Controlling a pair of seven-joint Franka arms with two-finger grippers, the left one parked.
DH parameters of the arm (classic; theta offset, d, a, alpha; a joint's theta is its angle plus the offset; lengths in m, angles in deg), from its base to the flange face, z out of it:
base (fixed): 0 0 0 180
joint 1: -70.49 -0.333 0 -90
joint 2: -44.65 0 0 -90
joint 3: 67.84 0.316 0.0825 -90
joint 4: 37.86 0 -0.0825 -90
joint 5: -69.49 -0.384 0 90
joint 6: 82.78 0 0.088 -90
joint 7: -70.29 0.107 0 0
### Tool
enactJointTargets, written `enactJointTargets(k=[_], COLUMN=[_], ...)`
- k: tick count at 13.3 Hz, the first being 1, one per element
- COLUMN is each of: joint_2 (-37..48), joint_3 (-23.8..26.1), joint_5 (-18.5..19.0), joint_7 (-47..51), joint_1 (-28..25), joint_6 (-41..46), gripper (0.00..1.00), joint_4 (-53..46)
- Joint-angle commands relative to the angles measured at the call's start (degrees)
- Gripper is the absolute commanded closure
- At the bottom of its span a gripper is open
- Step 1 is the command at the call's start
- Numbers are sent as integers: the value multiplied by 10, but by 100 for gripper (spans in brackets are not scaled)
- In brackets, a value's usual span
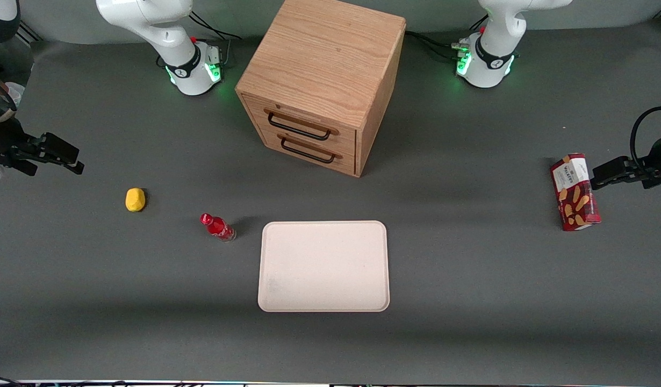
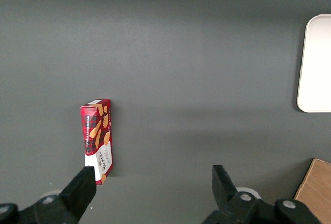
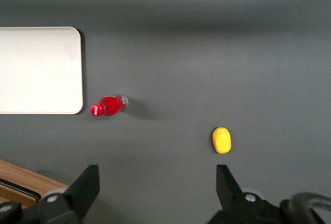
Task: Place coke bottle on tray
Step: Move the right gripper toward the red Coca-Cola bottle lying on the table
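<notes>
Fingers (image 3: 88, 185) of the gripper (image 1: 62, 157) spread wide at the working arm's bench edge (holding nothing), well apart from the coke bottle (image 1: 217, 227), which stands just beside the tray (image 1: 323, 266).

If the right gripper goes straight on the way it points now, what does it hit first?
Probably bare table: the gripper, fingers open, points down between the yellow lump and coke bottle, touching neither.

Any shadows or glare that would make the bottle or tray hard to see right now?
Front view: lighting is even; the coke bottle stands clear of its soft shadow, and the tray shows no glare. Right wrist view: bottle and tray edge are crisp, with the open gripper well away from them, high above the table.
</notes>
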Motion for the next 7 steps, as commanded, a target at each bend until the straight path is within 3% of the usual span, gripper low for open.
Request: enactJointTargets(k=[1,7], joint_2=[9,9], joint_3=[-5,-5], joint_5=[-8,-8], joint_7=[-12,-12], joint_1=[-4,-4], joint_6=[6,12], gripper=[0,0], joint_4=[1,3])
